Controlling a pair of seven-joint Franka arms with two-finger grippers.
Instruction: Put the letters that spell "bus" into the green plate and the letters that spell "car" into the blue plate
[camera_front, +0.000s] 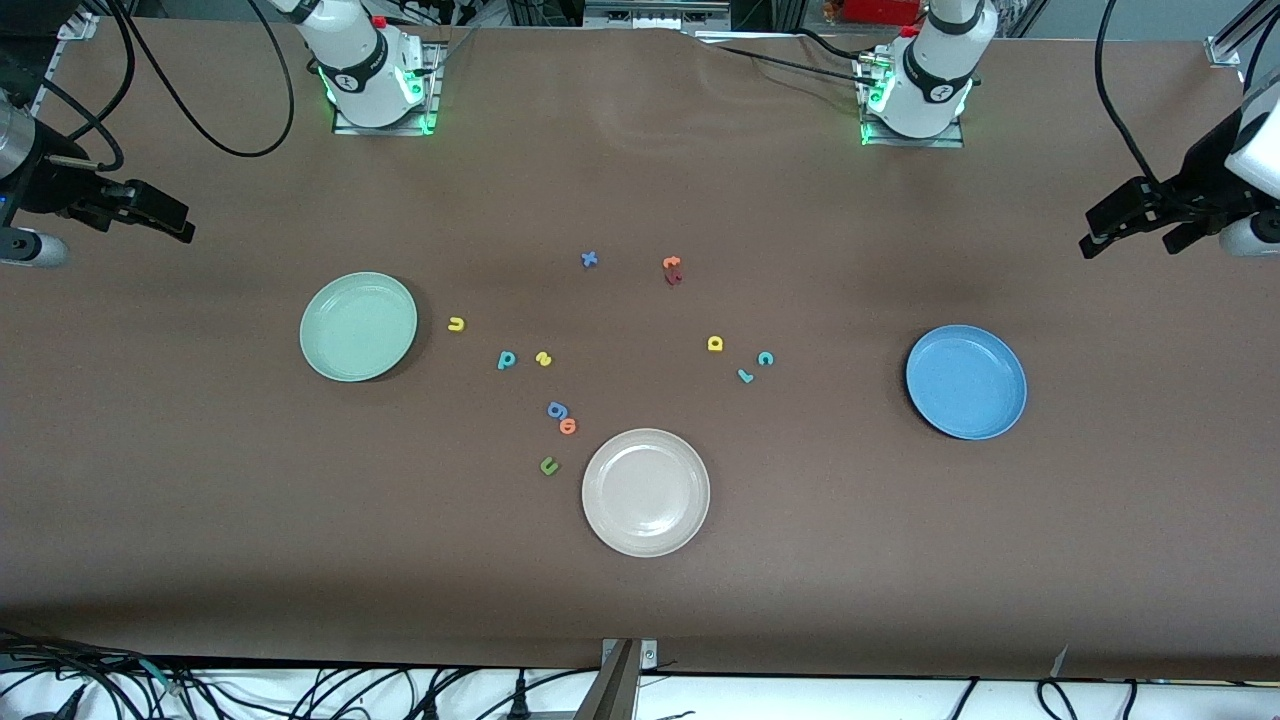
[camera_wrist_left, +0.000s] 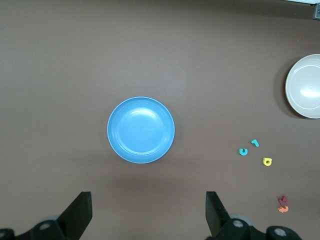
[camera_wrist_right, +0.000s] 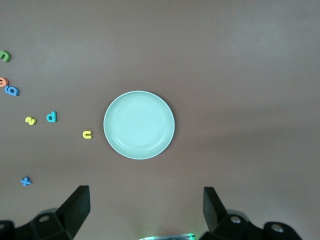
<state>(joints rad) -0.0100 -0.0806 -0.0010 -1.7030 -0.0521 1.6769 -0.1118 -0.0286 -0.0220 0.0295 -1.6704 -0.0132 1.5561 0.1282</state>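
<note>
**Both arms parked high, nothing sorted yet**

My left gripper (camera_wrist_left: 147, 212) hangs above the table at the left arm's end, jaws wide apart, empty. My right gripper (camera_wrist_right: 145, 210) does the same at the right arm's end, jaws also apart and empty.

Green plate (camera_front: 358, 326) sits toward the right arm's end, bare. Just beside it, the yellow u (camera_front: 456, 323); then the teal b (camera_front: 507, 360) (reads like a p) and yellow s (camera_front: 543, 358) next to each other, nearer the table's middle.

Blue plate (camera_front: 966, 381) sits toward the left arm's end, bare. Yellow a (camera_front: 715, 344), teal c (camera_front: 765, 358) and teal r (camera_front: 745, 376) cluster between it and the middle, well apart from the plate.

White plate (camera_front: 645, 492) lies near the front edge, with a blue letter (camera_front: 557, 409), orange letter (camera_front: 568, 426) and green u (camera_front: 548, 465) beside it.
</note>
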